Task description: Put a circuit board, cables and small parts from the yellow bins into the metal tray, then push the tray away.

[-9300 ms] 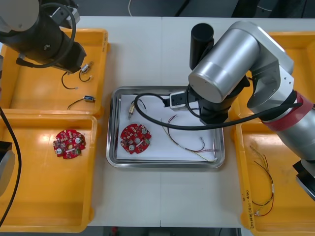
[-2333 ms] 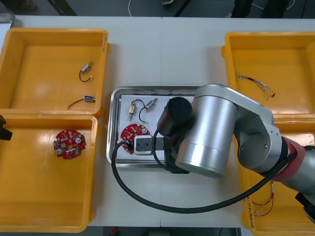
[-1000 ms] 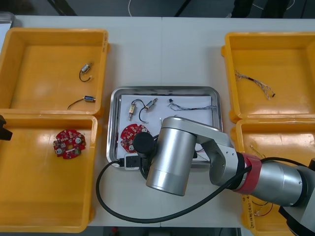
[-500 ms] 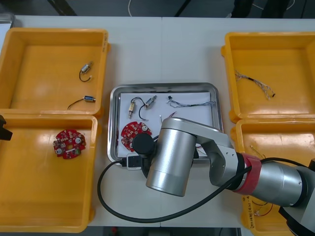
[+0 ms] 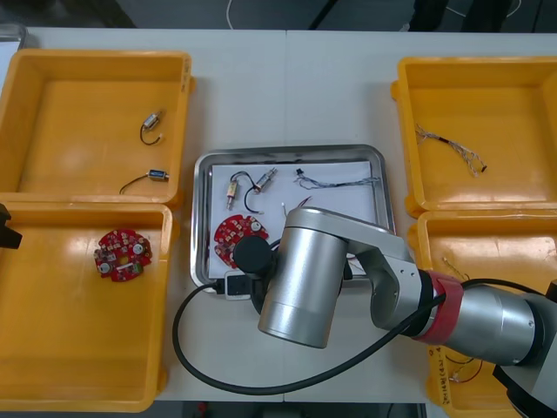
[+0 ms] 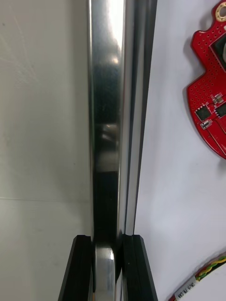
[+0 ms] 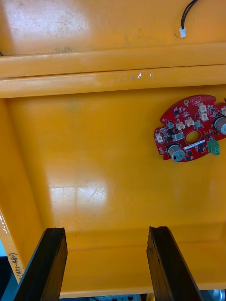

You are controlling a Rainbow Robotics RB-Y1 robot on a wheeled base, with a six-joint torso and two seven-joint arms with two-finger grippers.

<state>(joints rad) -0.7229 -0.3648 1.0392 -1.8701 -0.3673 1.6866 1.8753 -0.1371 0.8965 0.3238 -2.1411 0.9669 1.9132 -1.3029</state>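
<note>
The metal tray [image 5: 288, 153], white inside, lies mid-table and holds a red circuit board [image 5: 237, 236], small metal parts [image 5: 233, 190], a black cable [image 5: 249, 205] and a thin twisted cable [image 5: 341, 183]. My right arm [image 5: 300, 279] reaches over the tray's near edge and hides its own gripper. In the right wrist view my right gripper [image 6: 108, 242] is shut on the tray's rim [image 6: 110, 117], one finger on each side, with the circuit board [image 6: 212, 94] just inside. My left gripper [image 7: 106, 233] hangs open over the near left bin, with another board [image 7: 190, 134] beyond its fingers.
The far left yellow bin [image 5: 52, 65] holds two small metal parts [image 5: 153, 123] with black leads. A second board [image 5: 123, 254] lies in the near left bin. A cable [image 5: 448, 144] lies in the far right bin, and thin cables [image 5: 459, 264] in the near right one. Bare table stretches beyond the tray.
My right gripper has shut on the tray's near rim. The tray has slid a little away from me, toward the far edge. The left arm has moved sideways and opened its gripper.
</note>
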